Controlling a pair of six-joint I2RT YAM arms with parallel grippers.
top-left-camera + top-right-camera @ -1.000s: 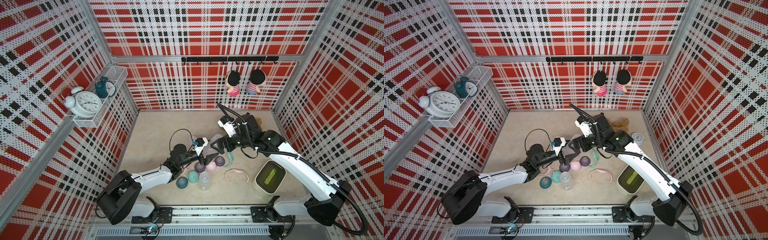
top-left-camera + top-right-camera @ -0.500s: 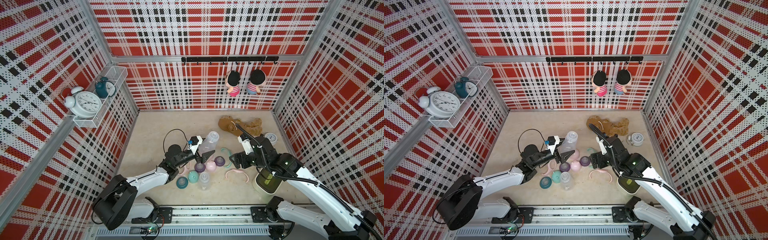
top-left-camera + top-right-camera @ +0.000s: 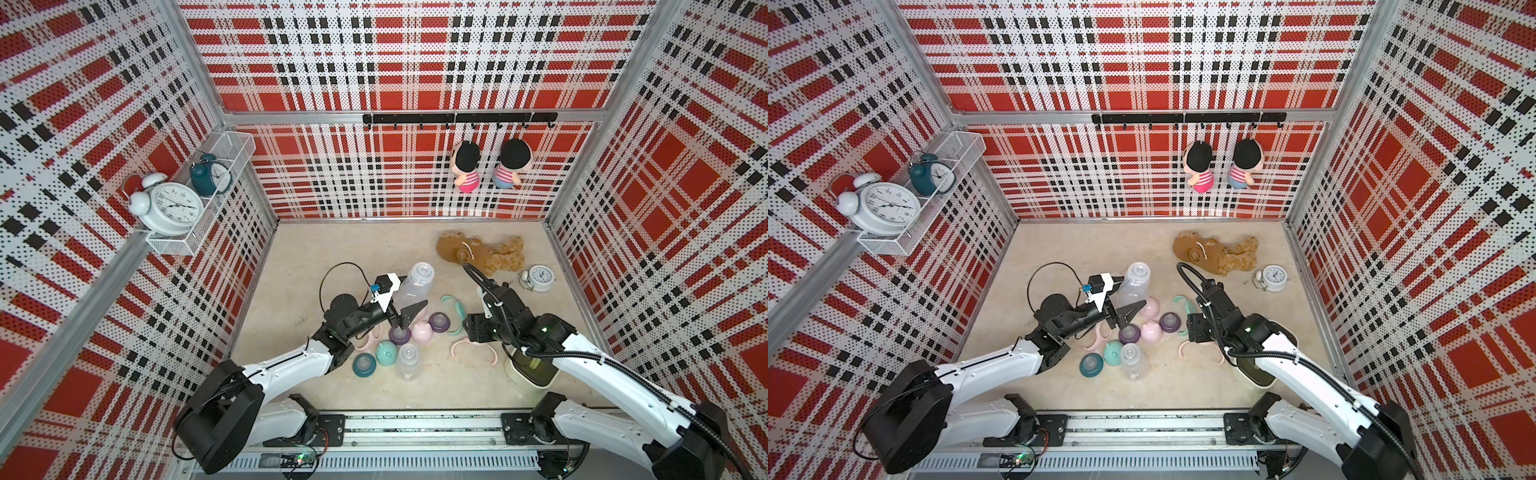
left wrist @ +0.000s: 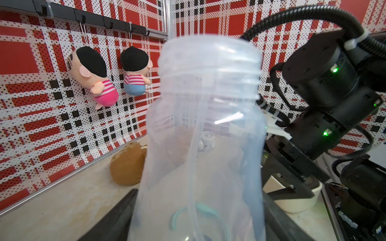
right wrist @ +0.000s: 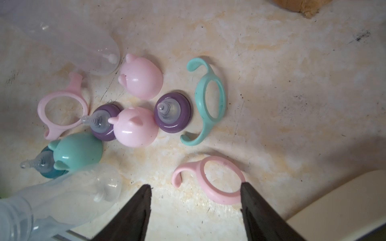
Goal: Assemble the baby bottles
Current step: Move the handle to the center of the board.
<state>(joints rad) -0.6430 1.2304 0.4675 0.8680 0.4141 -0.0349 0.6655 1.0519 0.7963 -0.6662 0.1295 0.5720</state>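
**A:** What do the left fingers [image 3: 413,311] have?
**B:** They are clamped on the base end of a clear bottle [image 3: 415,284], held above the worktop [image 3: 316,257], it seems, just far of the heap of parts.
**A:** And the right fingers [image 5: 133,212]?
**B:** Spread wide and empty, poised over a pink handle ring [image 5: 217,179] right of the heap. One tip is at its rim; I cannot tell whether it touches.
**A:** How far along?
**B:** Barely begun, I judge. Nothing is joined. A second bottle [image 3: 407,360] stands upright at the heap's near edge. The purple collars [image 5: 172,112], teal collar [image 5: 45,164], pink caps [image 5: 142,78], mint cap [image 5: 77,150] and teal ring [image 5: 208,100] all lie loose.
**A:** Which way does the held bottle point?
**B:** Its long axis is about upright. The bare threaded neck [image 4: 208,68] aims up.
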